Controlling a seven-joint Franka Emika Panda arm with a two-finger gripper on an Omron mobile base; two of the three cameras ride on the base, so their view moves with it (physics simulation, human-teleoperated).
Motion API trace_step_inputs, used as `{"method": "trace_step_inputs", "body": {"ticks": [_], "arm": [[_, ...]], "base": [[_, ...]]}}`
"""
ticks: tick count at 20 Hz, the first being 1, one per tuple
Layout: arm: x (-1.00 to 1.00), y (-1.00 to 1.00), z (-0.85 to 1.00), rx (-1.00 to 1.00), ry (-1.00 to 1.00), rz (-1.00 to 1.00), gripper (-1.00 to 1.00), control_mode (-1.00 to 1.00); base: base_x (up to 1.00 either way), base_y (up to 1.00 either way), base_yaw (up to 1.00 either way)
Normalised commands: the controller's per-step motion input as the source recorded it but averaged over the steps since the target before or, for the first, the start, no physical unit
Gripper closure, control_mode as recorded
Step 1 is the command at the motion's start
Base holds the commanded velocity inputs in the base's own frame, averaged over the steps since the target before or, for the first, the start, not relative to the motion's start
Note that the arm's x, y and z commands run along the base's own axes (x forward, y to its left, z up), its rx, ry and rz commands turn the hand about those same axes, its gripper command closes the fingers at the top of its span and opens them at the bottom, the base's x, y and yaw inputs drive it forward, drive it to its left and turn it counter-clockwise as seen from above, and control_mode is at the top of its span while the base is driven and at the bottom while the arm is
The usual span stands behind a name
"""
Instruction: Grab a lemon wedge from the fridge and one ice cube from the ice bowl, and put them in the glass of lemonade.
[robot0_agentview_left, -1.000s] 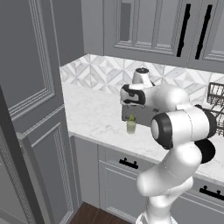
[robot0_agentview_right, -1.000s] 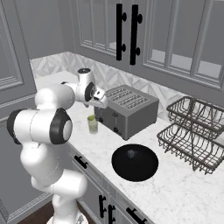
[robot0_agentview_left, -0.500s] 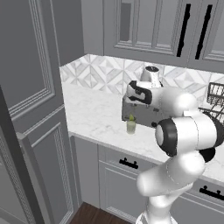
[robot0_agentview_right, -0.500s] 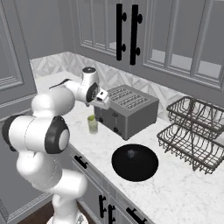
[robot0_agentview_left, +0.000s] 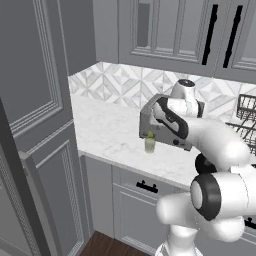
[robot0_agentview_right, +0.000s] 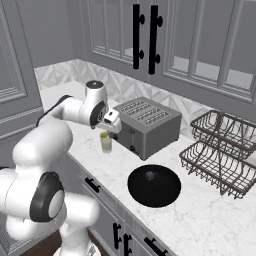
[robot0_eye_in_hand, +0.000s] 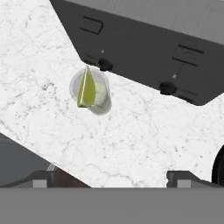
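Yellow-green lemon wedge (robot0_eye_in_hand: 86, 89) stands in the glass of lemonade (robot0_eye_in_hand: 91, 92) on the marble surface (robot0_eye_in_hand: 144, 131); the hand (robot0_eye_in_hand: 111, 178) hovers above, spread, holding nothing.

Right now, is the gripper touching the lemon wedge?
Apart. In the hand view the open gripper has bare counter between its tips and the lemon wedge in the glass.

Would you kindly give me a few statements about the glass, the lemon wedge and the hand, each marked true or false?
1. The lemon wedge sits in the glass of lemonade. True.
2. The hand grips the wedge. False: it is open, holding nothing.
3. The glass stands on the counter beside the grey toaster. True.
4. The glass has tipped over. False: it stands upright.
5. The glass stands in the wire rack. False: it stands on the counter.
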Motion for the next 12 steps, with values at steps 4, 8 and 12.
{"method": "trace_step_inputs", "body": {"ticks": [4,8,12], "arm": [[-0.77,0.02,0.24,0.00,0.00,0.09,-1.00,-1.00],[-0.29,0.28,0.31,0.00,0.00,0.08,-1.00,-1.00],[0.00,0.31,0.36,0.00,0.00,0.07,-1.00,-1.00]], "base": [[0.00,0.00,0.00],[0.00,0.00,0.00],[0.00,0.00,0.00]]}}
